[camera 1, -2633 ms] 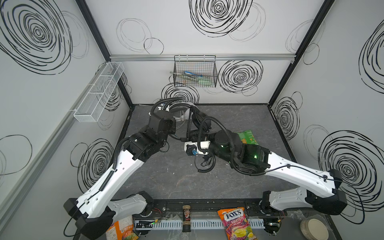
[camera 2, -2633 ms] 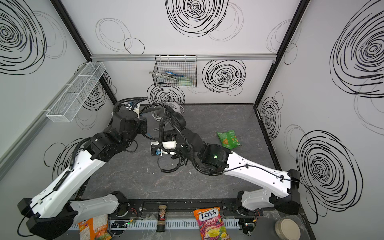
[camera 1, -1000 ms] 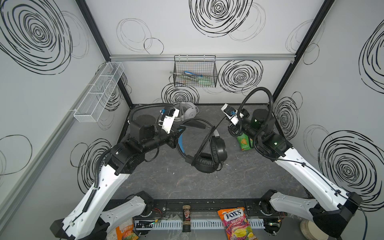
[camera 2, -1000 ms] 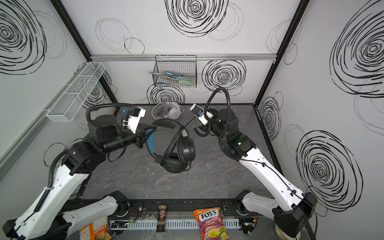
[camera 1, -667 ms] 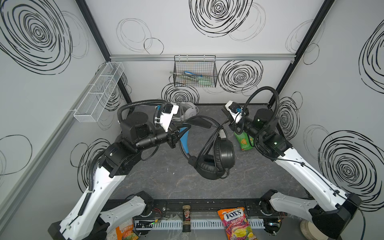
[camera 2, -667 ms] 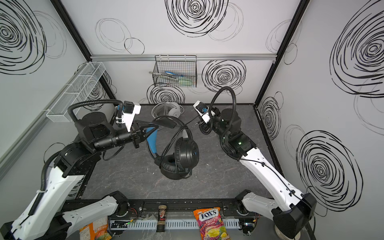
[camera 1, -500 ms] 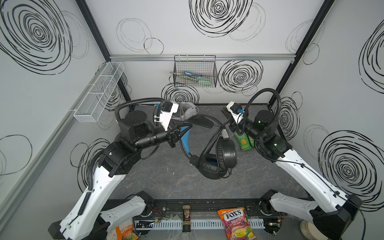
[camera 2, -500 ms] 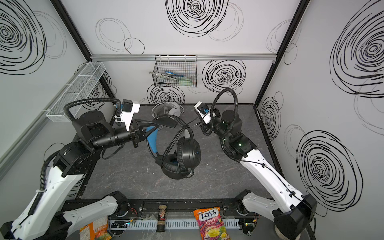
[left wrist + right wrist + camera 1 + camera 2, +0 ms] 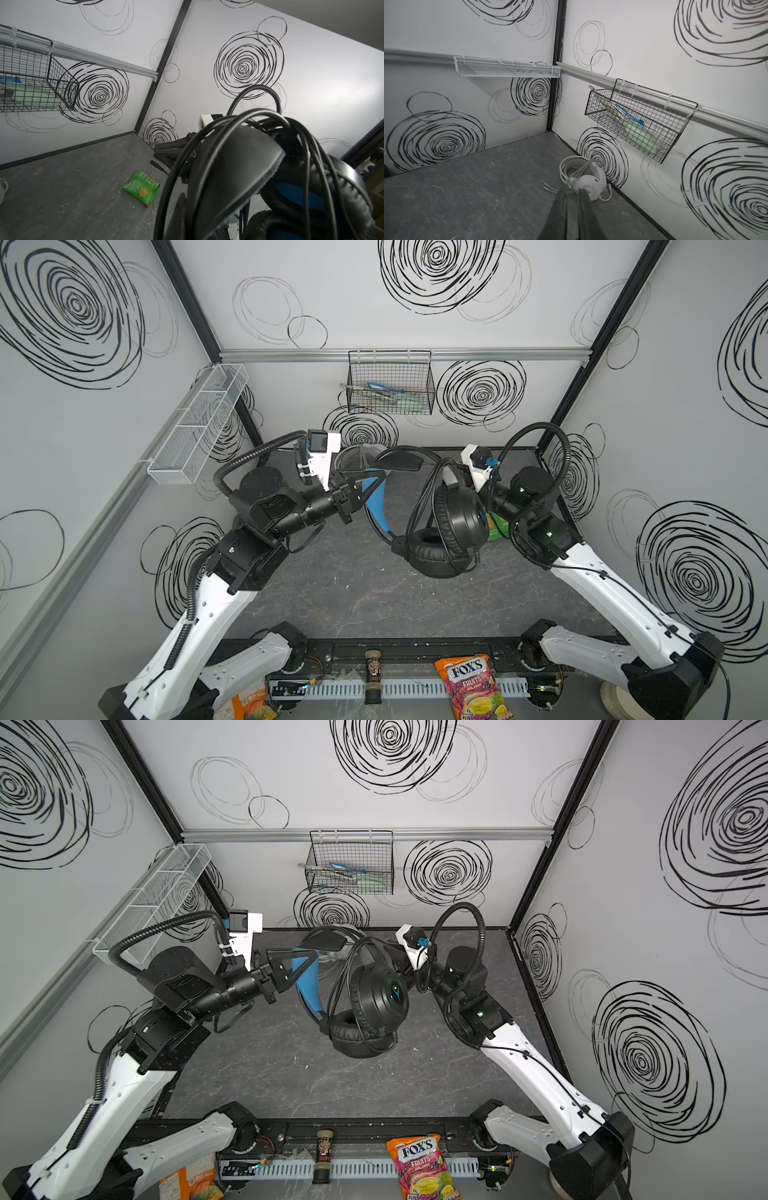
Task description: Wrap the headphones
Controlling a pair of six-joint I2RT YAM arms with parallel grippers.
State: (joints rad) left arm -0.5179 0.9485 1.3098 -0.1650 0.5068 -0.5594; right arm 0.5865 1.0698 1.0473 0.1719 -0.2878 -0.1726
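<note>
Currently, black headset (image 9: 451, 526), cable (image 9: 420, 506) looped round it, hangs above the table (image 9: 361, 593) from left gripper (image 9: 376, 483), jaws clamped on its headband (image 9: 376, 510). Beside it, right gripper (image 9: 571, 192): jaws nearly together, empty. Against back wall (image 9: 654, 52) lies white headset (image 9: 588, 182).

The black headset (image 9: 451, 526) hangs in the air above the counter (image 9: 353, 597), blue-lined headband (image 9: 376, 506) uppermost, its 2 padded earcups low and close together, black cable (image 9: 417, 506) looped over them. The white headset (image 9: 588, 182) lies on the counter by the back wall, its white cable wound across it.
</note>
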